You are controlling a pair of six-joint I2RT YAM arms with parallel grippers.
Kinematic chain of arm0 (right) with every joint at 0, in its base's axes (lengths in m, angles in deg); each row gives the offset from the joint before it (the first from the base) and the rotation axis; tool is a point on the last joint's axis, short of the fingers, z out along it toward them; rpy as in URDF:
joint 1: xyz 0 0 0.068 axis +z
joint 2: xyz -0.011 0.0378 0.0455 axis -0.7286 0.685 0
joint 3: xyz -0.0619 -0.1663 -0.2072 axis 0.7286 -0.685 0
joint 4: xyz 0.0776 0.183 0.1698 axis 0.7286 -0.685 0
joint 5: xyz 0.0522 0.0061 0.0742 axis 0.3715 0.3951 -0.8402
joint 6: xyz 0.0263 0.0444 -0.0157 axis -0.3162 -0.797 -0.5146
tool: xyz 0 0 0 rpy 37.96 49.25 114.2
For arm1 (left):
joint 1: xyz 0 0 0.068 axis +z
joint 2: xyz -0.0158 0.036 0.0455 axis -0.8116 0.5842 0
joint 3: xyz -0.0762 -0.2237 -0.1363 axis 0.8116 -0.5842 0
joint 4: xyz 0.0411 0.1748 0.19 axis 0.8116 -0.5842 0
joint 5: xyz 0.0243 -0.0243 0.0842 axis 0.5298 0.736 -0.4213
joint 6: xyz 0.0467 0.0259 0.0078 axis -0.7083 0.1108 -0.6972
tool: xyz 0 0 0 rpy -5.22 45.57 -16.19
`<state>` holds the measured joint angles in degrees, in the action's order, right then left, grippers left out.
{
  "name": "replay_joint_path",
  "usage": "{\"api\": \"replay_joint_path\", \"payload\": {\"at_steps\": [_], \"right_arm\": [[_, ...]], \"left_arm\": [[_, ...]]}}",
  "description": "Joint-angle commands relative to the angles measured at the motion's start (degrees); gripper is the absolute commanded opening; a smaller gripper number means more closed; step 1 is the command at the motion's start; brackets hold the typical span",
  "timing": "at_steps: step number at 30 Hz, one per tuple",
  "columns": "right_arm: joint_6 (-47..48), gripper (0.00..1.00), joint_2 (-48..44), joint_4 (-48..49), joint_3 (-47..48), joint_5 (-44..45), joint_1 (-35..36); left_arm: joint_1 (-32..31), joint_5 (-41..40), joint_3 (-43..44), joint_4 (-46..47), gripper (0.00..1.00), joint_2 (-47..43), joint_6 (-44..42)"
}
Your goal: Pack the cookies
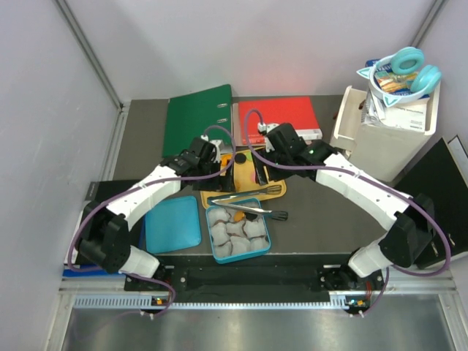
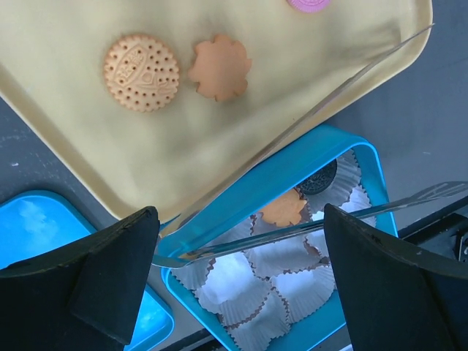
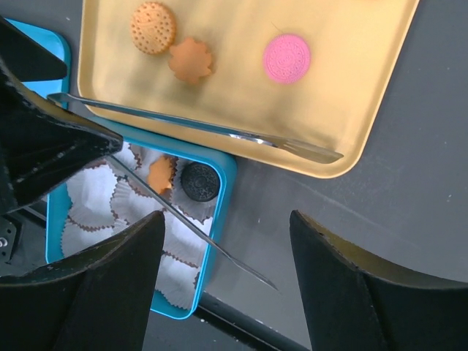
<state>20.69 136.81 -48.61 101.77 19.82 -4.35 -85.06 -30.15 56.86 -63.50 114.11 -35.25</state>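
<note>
The left jaws hang spread and empty over the tray (image 2: 292, 88), two orange cookies (image 2: 141, 72) just ahead. Tongs (image 2: 307, 224) lie along the tray's near edge, over the tin (image 2: 278, 175). The right jaws, also spread and empty, are nearer the pink cookie (image 3: 287, 58). From above, arms hide much of the tray.

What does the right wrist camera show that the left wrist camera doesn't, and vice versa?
Right wrist only: the whole pink cookie (the left clips it) and a black part of the left arm. Left wrist only: a broad patch of the blue lid, barely seen from the right. Both: the yellow tray with a round cookie and a flower-shaped cookie, the tongs, and the tin holding an orange cookie and a black cookie among paper cups.
</note>
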Motion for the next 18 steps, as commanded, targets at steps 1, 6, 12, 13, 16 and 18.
{"api": "replay_joint_path", "payload": {"at_steps": [1, 6, 12, 13, 16, 18], "right_arm": [[-1.29, 0.69, -3.18, 1.42, -1.88, -0.46, -0.58], [-1.74, 0.68, -4.24, 1.42, -3.28, -0.29, -0.58], [-4.02, 0.68, -5.64, 1.42, -7.40, 2.44, -2.24], [-4.46, 0.66, -6.17, 1.69, -8.29, 2.00, -2.77], [-5.69, 0.62, -6.35, 2.91, -10.93, 0.42, -4.27], [-6.04, 0.61, -6.00, 3.71, -12.68, -0.29, -4.36]], "left_arm": [[0.05, -0.38, -1.64, 2.69, 0.97, -0.85, 1.10], [0.05, -1.96, -3.58, 4.27, 0.86, 1.26, 3.30], [0.13, -3.98, -3.84, 6.20, 0.90, 0.22, 6.90], [0.13, -4.42, -3.75, 6.90, 0.92, -0.14, 7.25], [0.13, -4.68, -3.67, 7.96, 0.94, -1.90, 7.96], [0.13, -4.77, -3.49, 8.58, 0.95, -2.60, 8.22]]}}
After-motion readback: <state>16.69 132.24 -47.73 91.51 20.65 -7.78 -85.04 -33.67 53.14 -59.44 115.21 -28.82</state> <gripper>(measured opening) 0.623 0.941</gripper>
